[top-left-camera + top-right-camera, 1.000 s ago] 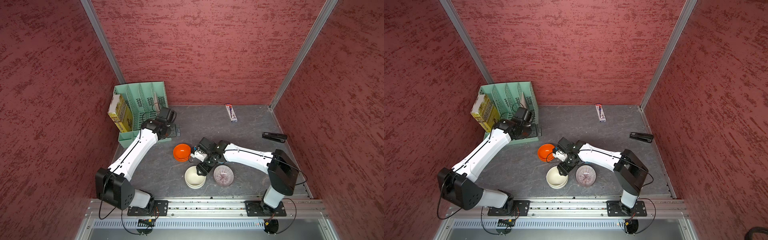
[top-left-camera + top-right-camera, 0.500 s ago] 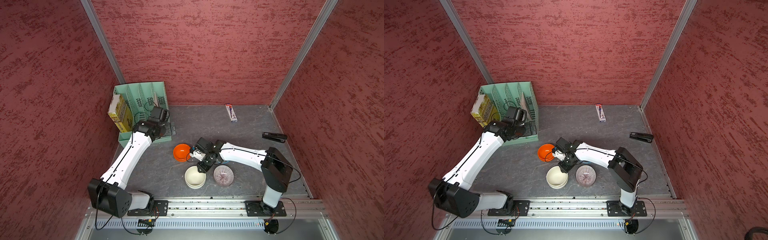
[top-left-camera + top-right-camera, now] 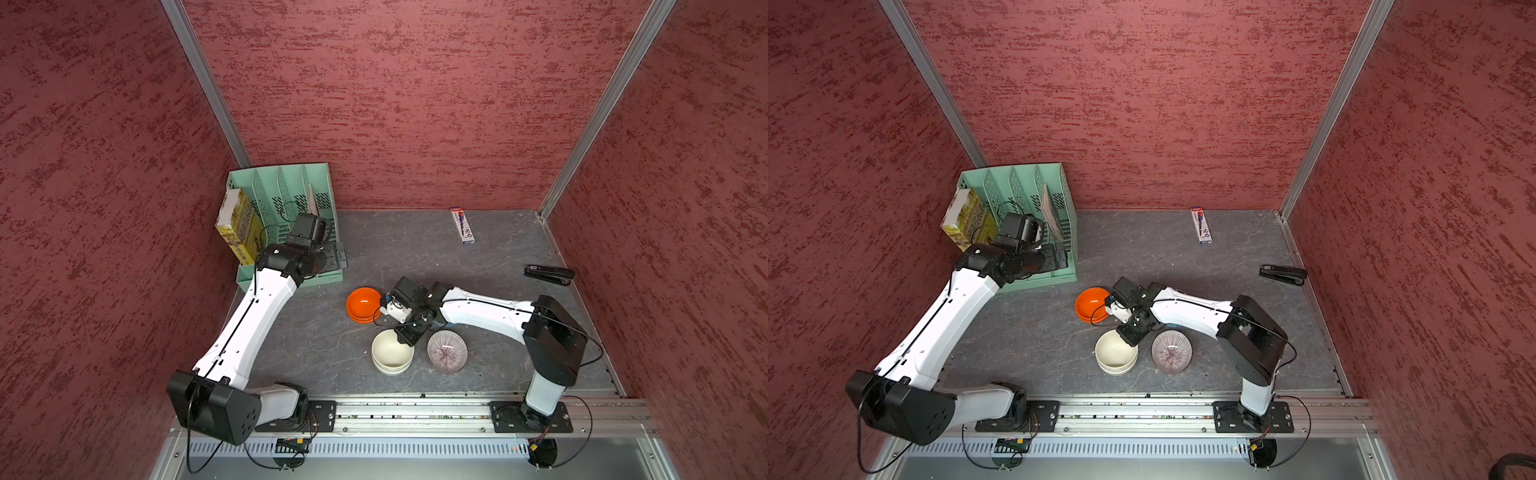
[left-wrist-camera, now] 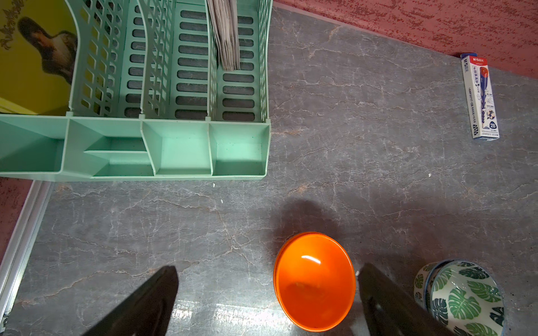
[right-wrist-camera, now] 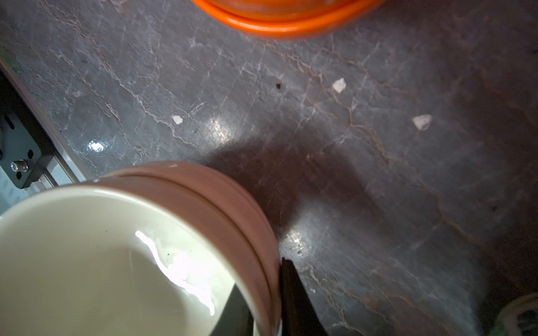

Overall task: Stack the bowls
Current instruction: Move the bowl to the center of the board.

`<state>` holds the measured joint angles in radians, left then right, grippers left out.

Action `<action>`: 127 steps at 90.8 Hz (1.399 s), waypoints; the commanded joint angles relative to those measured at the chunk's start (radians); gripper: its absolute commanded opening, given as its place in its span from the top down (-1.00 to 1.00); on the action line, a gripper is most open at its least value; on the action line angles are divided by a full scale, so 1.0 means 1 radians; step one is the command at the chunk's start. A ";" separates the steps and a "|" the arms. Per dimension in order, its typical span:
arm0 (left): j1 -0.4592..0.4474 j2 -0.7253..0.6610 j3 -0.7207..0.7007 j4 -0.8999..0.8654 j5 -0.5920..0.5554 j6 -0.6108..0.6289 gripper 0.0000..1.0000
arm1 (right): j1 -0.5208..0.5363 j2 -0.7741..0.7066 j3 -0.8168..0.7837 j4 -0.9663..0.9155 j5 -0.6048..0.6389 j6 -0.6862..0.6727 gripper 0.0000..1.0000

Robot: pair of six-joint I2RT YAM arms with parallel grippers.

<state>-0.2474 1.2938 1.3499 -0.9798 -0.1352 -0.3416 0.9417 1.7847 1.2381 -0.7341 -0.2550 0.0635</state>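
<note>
The move that comes next depends on the right fingers (image 5: 291, 291) and the cream bowls (image 3: 390, 355), which stand near the front edge of the desk (image 3: 415, 249), about at its middle. The fingers straddle the rim on the side turned to the back and right. One is inside the wall and one outside, and they look clenched on it, so the body of the bowls lies forward and left of them. A bowl is round, so it has no long axis to line up with. The right arm is much nearer. The left fingers (image 4: 139, 305) are spread wide with nothing held, well apart, by the green organizer (image 3: 266, 195) at the back-left corner. Counted: two cream bowls are nested. Two orange bowls (image 3: 363, 303) are nested further back, near the middle of the desk. Two leaf-print bowls (image 4: 463, 296) are nested beside the orange ones in the left wrist view. One purple bowl (image 3: 447, 351) stands just beside the cream pair, and I cannot tell if a second one is under it. There are also one organizer, one yellow book (image 3: 237, 226), one pen box (image 3: 462, 224) and one stapler (image 3: 548, 274).
</note>
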 commanded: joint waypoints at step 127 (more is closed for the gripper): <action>0.010 0.007 -0.010 0.023 0.022 0.020 -0.99 | -0.268 0.107 0.226 0.002 0.044 -0.091 0.79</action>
<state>-0.2459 1.2942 1.3460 -0.9783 -0.1120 -0.3393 0.6952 1.8912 1.4120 -0.7639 -0.1749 -0.0166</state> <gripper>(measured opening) 0.996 0.165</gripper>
